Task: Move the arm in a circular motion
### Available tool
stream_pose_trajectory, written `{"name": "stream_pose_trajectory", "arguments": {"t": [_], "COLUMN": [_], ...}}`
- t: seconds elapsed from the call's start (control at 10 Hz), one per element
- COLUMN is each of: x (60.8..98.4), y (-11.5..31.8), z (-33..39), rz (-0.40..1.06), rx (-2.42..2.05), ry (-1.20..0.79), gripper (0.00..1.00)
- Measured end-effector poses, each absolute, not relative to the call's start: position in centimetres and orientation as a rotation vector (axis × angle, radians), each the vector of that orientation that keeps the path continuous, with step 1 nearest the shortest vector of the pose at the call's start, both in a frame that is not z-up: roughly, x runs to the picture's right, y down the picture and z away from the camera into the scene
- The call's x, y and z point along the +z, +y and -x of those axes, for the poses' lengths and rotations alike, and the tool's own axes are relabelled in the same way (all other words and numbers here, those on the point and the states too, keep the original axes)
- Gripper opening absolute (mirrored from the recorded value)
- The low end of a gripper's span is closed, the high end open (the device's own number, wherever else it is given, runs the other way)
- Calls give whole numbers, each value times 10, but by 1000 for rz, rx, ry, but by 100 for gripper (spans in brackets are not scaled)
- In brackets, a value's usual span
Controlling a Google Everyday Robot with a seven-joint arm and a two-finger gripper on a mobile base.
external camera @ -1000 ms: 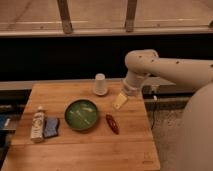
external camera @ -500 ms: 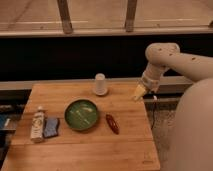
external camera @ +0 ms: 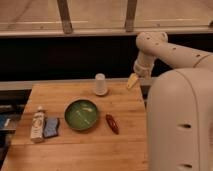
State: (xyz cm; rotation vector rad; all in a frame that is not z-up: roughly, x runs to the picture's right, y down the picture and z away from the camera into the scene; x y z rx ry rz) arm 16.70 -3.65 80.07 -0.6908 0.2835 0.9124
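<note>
From where I stand, the arm (external camera: 167,50) takes up the right side of the scene. Its thick cream-white segments, dotted with small dark spots, rise from the big rounded robot body (external camera: 180,125) at 3 o'clock. They run up and leftward to a bulbous joint near 1 o'clock, then bend down toward the bench (external camera: 75,152). At its end is the gripper (external camera: 132,81), a small tan-yellow wedge tilted down and to the left. It hangs by the bench's far right corner, near the back edge. I can't make out whether that tip is spread or pinched together, and I see nothing carried in it. A white paper cup (external camera: 100,84) stands mouth-down on the wooden top, with the gripper near it at its 3 o'clock, apart from it. A round green bowl (external camera: 81,114) sits near the middle of the bench, with the cup at its 1 o'clock. A small dark red pepper-shaped object (external camera: 112,123) lies just beside the bowl at its 4 o'clock. Out at the bowl's 9 o'clock a white bottle (external camera: 37,125) lies on its side, with a blue sponge (external camera: 50,127) right against it, between bottle and bowl. Behind the bench runs a dark recess under a pale ledge (external camera: 75,32).
</note>
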Motion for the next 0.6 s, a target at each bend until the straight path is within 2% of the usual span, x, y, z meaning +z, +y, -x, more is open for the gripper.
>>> {"name": "stream_pose_trajectory", "arguments": {"t": [0.3,0.6], "x": [820,816], "y": [-68,-71], "z": [-94,-19], "rz": [695,716], "rx": [829,731], "ry": [238,161], "gripper": [80,80]}}
